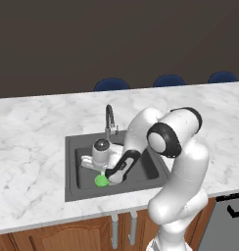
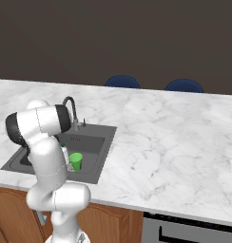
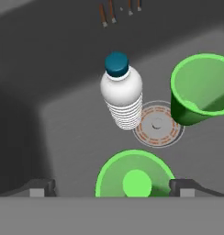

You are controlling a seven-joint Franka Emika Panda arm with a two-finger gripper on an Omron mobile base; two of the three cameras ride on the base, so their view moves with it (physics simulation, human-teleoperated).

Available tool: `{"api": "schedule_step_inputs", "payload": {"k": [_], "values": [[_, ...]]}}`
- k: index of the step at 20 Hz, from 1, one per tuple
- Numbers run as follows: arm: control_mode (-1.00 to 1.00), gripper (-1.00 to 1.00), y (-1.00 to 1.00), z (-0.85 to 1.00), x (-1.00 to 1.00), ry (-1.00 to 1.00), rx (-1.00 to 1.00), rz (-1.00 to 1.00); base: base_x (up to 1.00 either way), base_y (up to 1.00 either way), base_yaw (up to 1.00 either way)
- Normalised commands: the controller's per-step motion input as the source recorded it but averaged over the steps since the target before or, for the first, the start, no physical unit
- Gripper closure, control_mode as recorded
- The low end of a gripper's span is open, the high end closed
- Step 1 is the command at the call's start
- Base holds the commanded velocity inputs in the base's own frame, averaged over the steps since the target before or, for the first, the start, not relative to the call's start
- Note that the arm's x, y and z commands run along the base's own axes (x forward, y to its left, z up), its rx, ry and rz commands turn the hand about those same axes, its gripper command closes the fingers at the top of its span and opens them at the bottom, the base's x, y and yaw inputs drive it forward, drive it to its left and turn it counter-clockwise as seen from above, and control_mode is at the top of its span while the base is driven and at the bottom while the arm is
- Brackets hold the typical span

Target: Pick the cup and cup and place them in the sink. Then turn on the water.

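Observation:
Both bright green cups stand upright inside the dark grey sink [image 3: 63, 133]. One cup [image 3: 134, 176] sits right under my gripper [image 3: 111, 188], whose jaws stand open, one on each side of its rim, gripping nothing. The other cup [image 3: 201, 89] stands beyond the drain [image 3: 157, 126], to the right. From the left base view a green cup [image 1: 102, 180] shows on the sink [image 1: 72, 193] floor beside my lowered hand. A cup [image 2: 76, 161] also shows in the right base view, near the basin's front. The dark curved tap [image 1: 109, 117] rises behind the basin.
A small white bottle with a blue cap [image 3: 121, 98] stands in the basin, left of the drain and close to both cups. White marble counter [image 1: 33, 132] surrounds the sink. Blue chair backs [image 1: 111, 84] line the far side.

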Motion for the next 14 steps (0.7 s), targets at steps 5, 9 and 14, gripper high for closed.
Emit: {"api": "schedule_step_inputs", "payload": {"k": [5,9,14], "values": [[-1.0,-1.0,0.0,0.95,0.0,0.06,0.0,0.0,0.0,0.0,0.0],[-1.0,-1.0,0.0,0.98,0.0,0.05,0.0,0.0,0.0,0.0,0.0],[-1.0,-1.0,0.0,0.97,-0.01,0.02,0.0,0.03,0.0,0.0,0.0]]}}
